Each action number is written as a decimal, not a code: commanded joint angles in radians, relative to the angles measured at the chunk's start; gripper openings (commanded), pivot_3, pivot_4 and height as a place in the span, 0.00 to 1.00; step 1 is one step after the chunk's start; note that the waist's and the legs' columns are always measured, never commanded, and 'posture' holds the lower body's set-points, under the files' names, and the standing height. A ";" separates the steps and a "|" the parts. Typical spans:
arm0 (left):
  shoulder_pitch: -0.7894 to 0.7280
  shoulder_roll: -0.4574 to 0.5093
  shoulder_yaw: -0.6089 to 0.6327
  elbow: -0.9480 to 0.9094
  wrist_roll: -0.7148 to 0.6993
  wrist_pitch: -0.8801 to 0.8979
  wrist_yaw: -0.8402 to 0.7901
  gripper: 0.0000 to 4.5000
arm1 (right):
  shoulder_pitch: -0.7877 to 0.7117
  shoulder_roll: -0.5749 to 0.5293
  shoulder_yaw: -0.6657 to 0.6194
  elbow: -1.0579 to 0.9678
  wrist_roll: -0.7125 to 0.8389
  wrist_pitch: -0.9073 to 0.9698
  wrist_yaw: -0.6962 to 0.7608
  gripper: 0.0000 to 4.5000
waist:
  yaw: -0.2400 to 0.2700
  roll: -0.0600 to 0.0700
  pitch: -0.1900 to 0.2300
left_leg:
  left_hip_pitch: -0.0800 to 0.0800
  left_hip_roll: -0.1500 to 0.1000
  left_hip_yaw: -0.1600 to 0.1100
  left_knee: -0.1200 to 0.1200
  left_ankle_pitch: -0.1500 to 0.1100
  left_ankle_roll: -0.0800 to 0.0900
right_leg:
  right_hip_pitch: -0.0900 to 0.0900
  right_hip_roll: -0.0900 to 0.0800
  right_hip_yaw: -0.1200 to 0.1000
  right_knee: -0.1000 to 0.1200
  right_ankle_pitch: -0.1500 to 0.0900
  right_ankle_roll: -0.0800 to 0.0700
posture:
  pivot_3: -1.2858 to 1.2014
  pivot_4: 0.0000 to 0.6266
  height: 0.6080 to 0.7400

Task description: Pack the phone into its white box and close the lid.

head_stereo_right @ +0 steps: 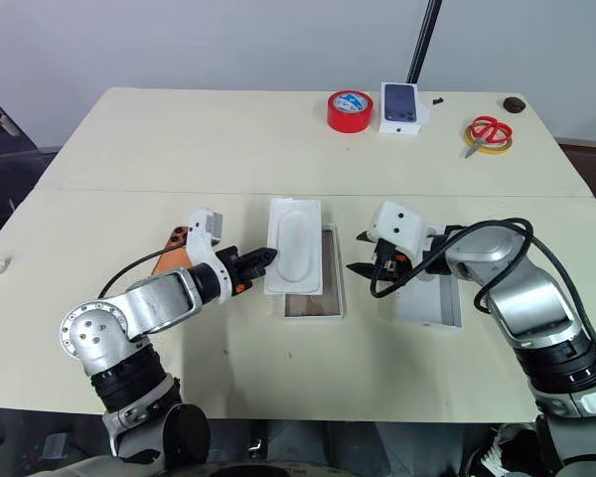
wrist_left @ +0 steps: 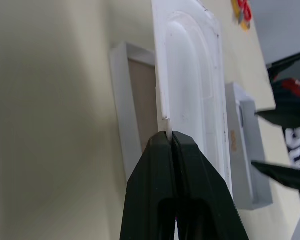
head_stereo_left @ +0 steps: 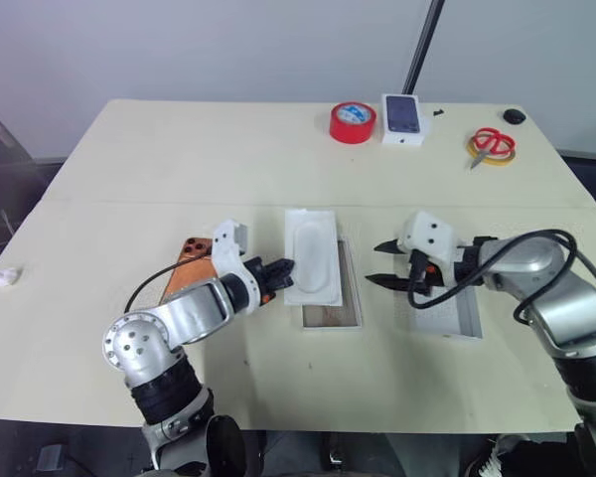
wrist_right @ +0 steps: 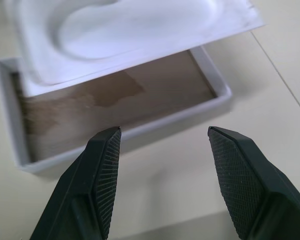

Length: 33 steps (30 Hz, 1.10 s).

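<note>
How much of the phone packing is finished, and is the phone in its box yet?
Not yet. The white box lies open on the table, but a flat white insert partly covers it. The left tool is shut on the insert's edge. The right tool hangs open over the lid, which lies inside up. The phone lies on the table. Left: set the insert into the box, put the phone in, close the lid.
</note>
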 commanded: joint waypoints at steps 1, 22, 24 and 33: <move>0.042 -0.051 -0.036 0.002 -0.073 -0.021 0.025 0.00 | -0.024 -0.002 -0.013 -0.003 -0.004 -0.034 -0.001 0.64 | 0.002 0.000 0.000 | 0.000 0.000 0.000 0.000 0.000 0.000 | 0.000 0.000 0.000 0.000 0.000 0.000 | 0.52 0.24 0.94; 0.125 0.574 -0.252 0.017 -0.260 -0.397 -0.126 0.64 | -0.123 0.129 0.078 0.046 -0.059 -0.006 -0.089 0.01 | 0.002 0.001 0.000 | 0.000 0.001 0.000 0.000 0.000 -0.001 | 0.000 0.000 0.000 0.000 0.000 0.000 | 0.52 0.24 0.94; 0.158 0.677 -0.274 -0.007 -0.113 -0.461 -0.289 0.64 | -0.142 0.179 0.130 0.062 -0.104 0.005 -0.140 0.01 | -0.002 0.001 -0.001 | 0.000 0.000 0.000 0.000 0.001 -0.001 | 0.000 0.000 -0.001 0.000 0.000 0.000 | 0.52 0.24 0.94; 0.415 1.001 -0.410 -0.150 0.352 -0.844 -0.940 0.64 | -0.178 0.290 0.283 0.162 -0.282 -0.044 -0.254 0.01 | 0.002 0.002 0.000 | -0.001 0.001 0.003 -0.002 0.001 -0.002 | -0.003 -0.002 0.001 -0.001 -0.001 -0.002 | 0.52 0.24 0.94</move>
